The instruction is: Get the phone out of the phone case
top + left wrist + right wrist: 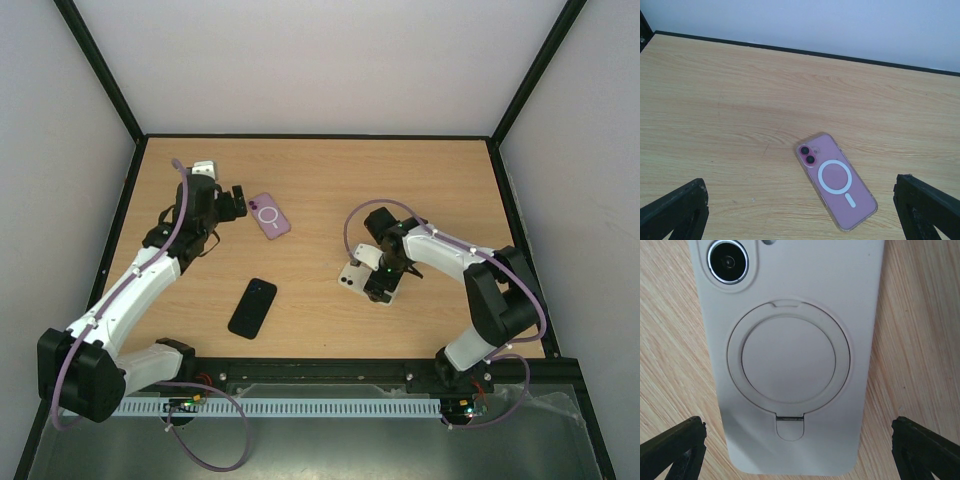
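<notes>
My right gripper (800,454) hangs wide open directly above the white cased phone (800,305), which lies back-up on the table (922,340). Its long axis runs away from my wrist, between my fingers. My left gripper (800,215), also wide, faces the pink cased phone (836,181).

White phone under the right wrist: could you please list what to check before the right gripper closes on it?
1. Right gripper open: ok.
2. White phone centred between its fingers: ok.
3. White phone flat on the table, back up: ok.
4. Its side edges show a lip to pry: cannot tell.
5. Left gripper open, apart from the pink phone: ok.
6. Black phone apart from both grippers: ok.
</notes>
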`<act>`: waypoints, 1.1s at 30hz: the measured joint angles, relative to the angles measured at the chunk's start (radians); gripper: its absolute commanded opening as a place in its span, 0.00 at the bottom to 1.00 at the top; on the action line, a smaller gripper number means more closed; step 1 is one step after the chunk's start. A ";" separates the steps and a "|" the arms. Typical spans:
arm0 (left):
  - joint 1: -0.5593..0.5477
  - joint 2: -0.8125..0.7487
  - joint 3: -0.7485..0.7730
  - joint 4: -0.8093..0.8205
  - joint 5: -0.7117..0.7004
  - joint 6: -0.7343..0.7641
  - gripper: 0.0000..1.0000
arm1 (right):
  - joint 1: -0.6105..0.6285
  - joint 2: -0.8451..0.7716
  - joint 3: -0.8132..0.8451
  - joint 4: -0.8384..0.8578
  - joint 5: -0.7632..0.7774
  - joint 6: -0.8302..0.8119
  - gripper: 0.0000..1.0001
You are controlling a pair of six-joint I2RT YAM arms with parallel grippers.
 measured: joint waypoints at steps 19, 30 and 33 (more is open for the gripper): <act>0.000 0.005 0.000 0.000 0.005 0.000 1.00 | 0.053 0.032 -0.061 0.099 0.029 0.070 0.57; -0.037 0.032 0.000 0.002 0.100 0.023 0.83 | 0.056 0.025 0.006 0.011 -0.047 0.080 0.38; -0.197 0.046 0.000 0.000 0.076 0.080 0.82 | 0.046 -0.003 0.053 -0.039 -0.098 0.062 0.38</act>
